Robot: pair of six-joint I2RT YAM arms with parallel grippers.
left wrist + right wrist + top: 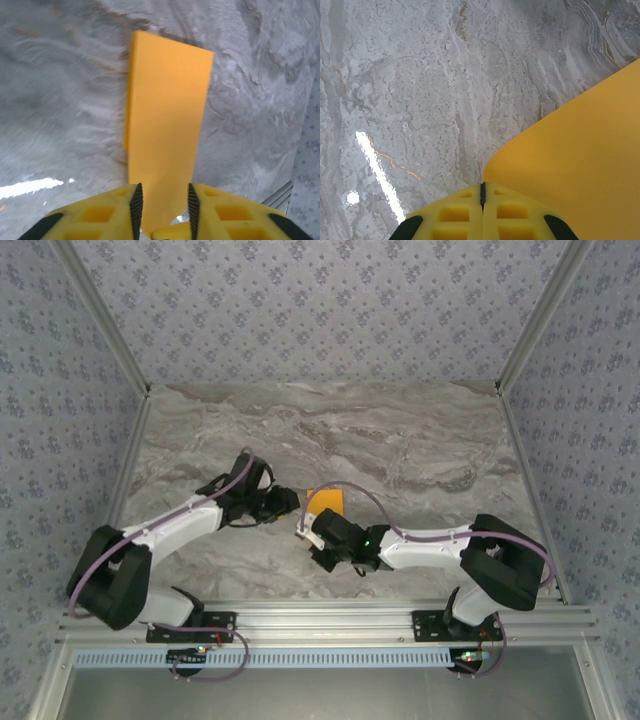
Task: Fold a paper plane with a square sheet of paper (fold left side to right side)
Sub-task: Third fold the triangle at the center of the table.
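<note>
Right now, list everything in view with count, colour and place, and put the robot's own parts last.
square sheet of paper: one, orange-yellow, mid-table between the two tools; a narrow oblong in the left wrist view.
table: one, grey marble pattern, under everything.
walls: three, blue-grey flower pattern, behind and at both sides.
frame rail: one, silver, along the near edge.
cables: two, purple, one along each arm.
left arm: one, white and black, reaching in from the left.
right arm: one, white and black, reaching in from the right.
left tool: one, yellow fingers, open, paper's near end between them.
right tool: one, yellow fingers, shut, at the paper's edge.
</note>
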